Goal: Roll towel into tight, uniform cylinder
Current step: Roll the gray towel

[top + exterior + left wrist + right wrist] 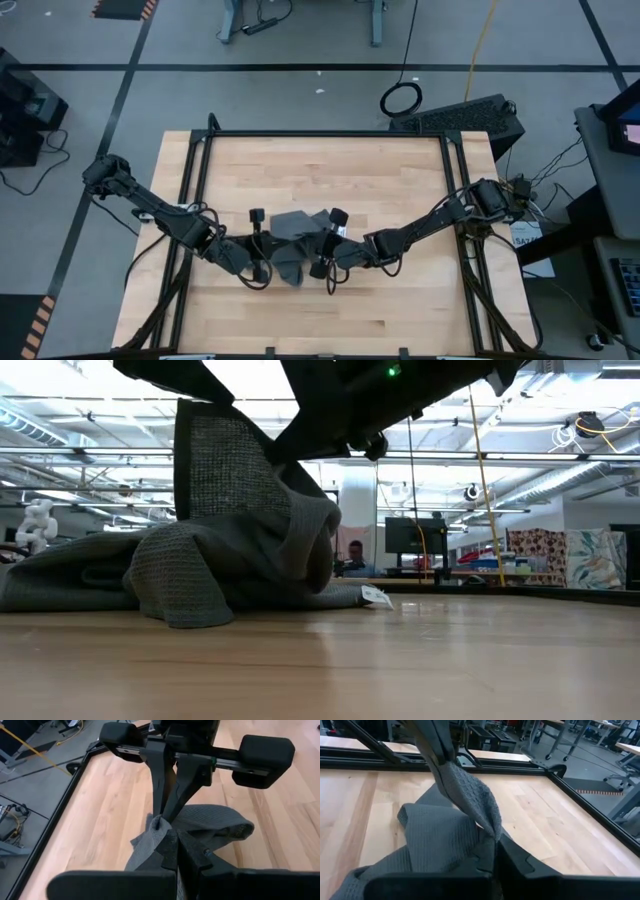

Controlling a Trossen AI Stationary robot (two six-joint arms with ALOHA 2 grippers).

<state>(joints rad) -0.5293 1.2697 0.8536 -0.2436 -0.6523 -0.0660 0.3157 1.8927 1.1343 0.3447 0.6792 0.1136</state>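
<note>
Two grippers meet over the middle of the wooden table (400,180), toward its near edge, both pinching the same dark grey towel (290,240). Nearest that edge, a bunched fold of cloth trails down onto the wood. Just above it the left gripper (258,243) has its fingers closed on a pinch of fabric on the towel's left side, and the right gripper (324,243) has its fingers clamped on a raised corner on the towel's right side. Between them the towel is crumpled and partly lifted, not rolled. Farther back, the rest of the cloth lies in raised folds on the table, a small white tag (376,596) resting on the wood at its edge.
</note>
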